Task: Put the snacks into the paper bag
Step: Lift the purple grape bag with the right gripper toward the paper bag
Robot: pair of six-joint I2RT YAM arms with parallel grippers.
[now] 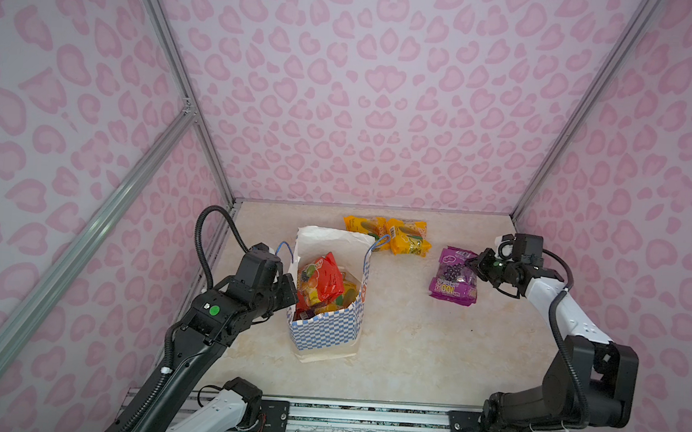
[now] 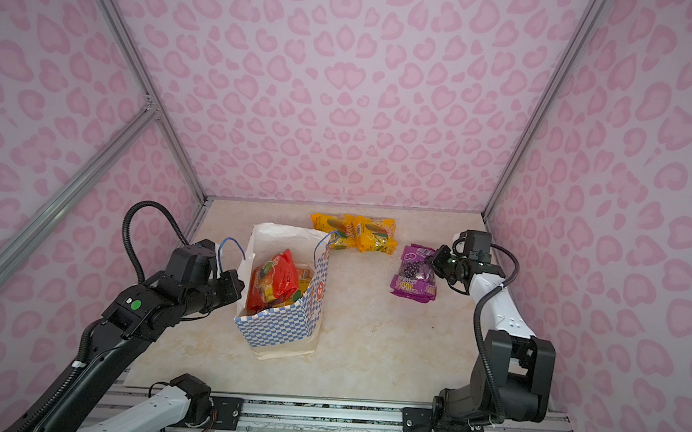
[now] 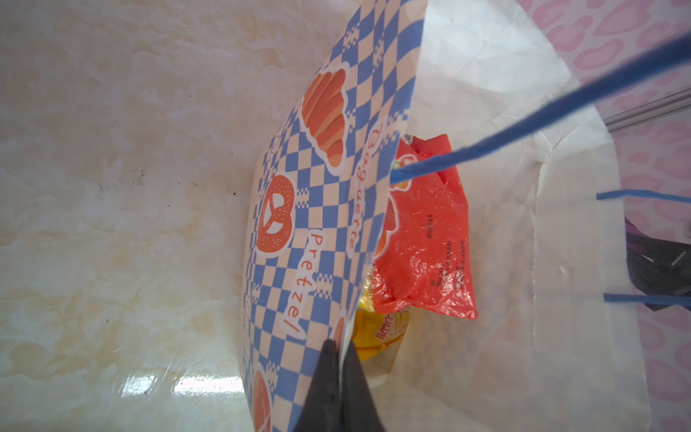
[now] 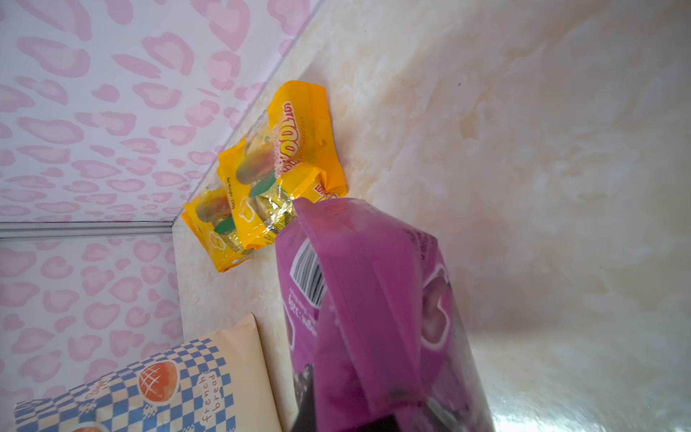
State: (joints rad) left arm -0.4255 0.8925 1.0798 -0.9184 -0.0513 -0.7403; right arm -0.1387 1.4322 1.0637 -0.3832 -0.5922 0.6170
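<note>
The step in hand looks like the pick-up of another snack. Right of centre in both top views, the right gripper [image 1: 475, 268] has its jaws pressed together on the right edge of the purple packet [image 1: 453, 281]. The right wrist view shows that packet [image 4: 374, 299] filling the lower middle of the frame and rearing up from the jaws. I can't tell whether it is clear of the table [image 1: 409, 355] yet. The paper bag [image 1: 327, 336] stands upright at the centre of the top views with its mouth open. A red packet [image 1: 321, 278] and something yellow are already inside. The left gripper [image 3: 337, 349] pinches the bag's checkered rim between closed jaws at the bottom of the left wrist view, which I take to be steadying the mouth. Two yellow packets [image 1: 391, 235] lie overlapping just above and right of the bag, toward the back wall, so the job seems well along but not done. The next move, I'd say, calls for lifting the purple packet high enough to clear the bag's right wall and its blue cord handle [image 1: 380, 244]. It then has to be carried left over the opening and released only once it's above the red packet. A slippery film like that could slide out of a thin edge grip.
</note>
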